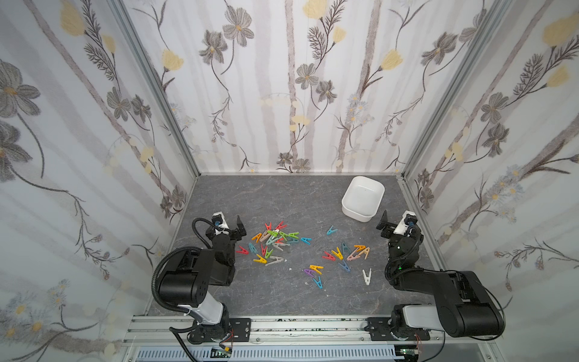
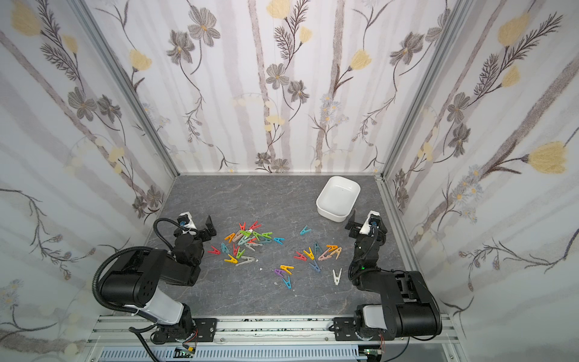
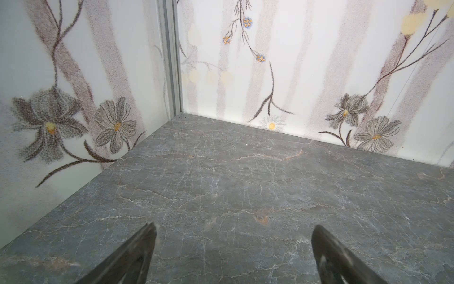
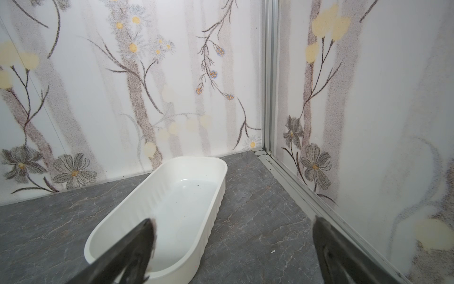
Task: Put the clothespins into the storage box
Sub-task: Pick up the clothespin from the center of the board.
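Two hands spread: left hand [image 3: 234, 230] beside clothespins [image 1: 275, 238]; right hand [image 4: 234, 222] just short of storage box [image 1: 358, 214].

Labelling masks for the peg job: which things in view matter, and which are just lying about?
Job:
- pegs, a heap and a looser scatter
- white box, no pegs in it
- left pincer and right pincer, both open

Lying about:
- white specks on the table
- floral walls
- metal rail
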You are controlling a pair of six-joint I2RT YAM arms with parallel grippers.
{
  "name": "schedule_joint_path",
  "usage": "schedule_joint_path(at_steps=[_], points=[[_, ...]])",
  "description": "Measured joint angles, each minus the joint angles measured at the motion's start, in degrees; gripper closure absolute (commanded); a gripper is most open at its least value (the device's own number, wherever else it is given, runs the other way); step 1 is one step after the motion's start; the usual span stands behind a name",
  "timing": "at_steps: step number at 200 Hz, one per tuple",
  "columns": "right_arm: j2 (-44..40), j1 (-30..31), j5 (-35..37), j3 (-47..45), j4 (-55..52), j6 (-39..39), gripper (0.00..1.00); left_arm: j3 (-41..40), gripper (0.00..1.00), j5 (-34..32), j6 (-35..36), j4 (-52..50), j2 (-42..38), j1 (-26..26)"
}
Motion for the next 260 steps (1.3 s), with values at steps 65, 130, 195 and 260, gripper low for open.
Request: schedule_joint_path(at_steps=[65, 130, 195, 260], points=[[0.0, 0.0, 0.0, 0.0, 0.0, 0.0, 0.0, 0.0, 0.0, 0.0, 0.0, 0.0, 0.0, 0.11], [0.0, 0.0, 0.0, 0.0, 0.02, 0.0, 0.0, 0.61, 0.0, 1.25, -0.04, -0.46, -0.11, 1.09], [-14.32, 5.73, 9.2, 3.15, -11.37, -1.79, 0.0, 10.58, 0.0, -8.94, 0.83, -20.0, -15.37, -5.14], [-27.85, -0.02, 0.33, 21.31, -61.48, 22.6, 0.32, 27.21, 0.0, 1.9, -20.68, -51.1, -24.41, -2.64]])
